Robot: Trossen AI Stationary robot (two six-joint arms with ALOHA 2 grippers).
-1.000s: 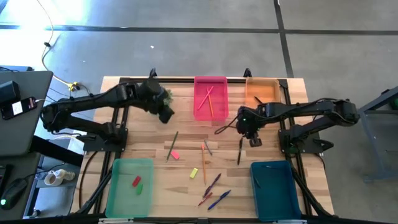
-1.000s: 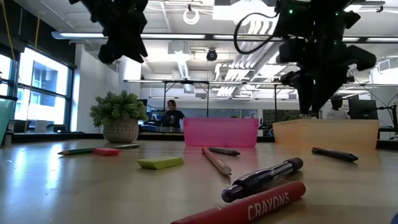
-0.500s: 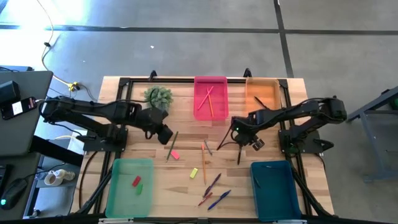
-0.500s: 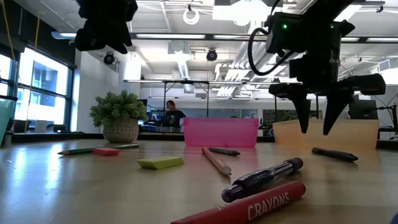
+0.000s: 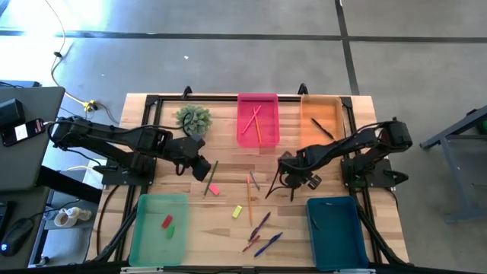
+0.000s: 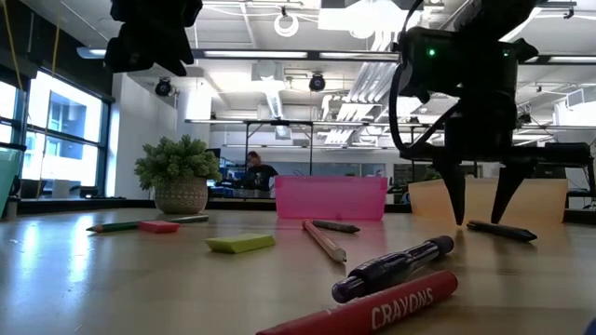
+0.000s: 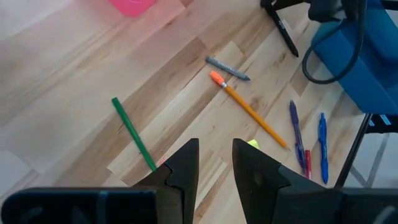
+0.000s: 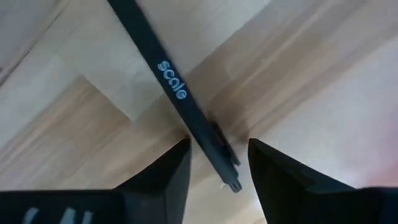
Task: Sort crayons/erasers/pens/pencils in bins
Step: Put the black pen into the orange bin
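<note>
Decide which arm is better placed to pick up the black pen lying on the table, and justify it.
The right. Its tool is open, straddling the black pen just above the table. The left tool hovers near the green pencil, far from that pen.

1. Two arms, both matt black, built of chunky jointed segments bolted to black frames on the table edge.
2. The left gripper [image 7: 214,165] has two dark, wedge-shaped fingers [image 7: 180,171] with flat inner faces.
3. The right gripper [image 6: 482,200] carries slim tapering black fingers [image 6: 456,195], like prongs from the low view.
4. A black cable loops loosely off the right wrist.
5. A small green light glows on the right arm's wrist housing.
</note>
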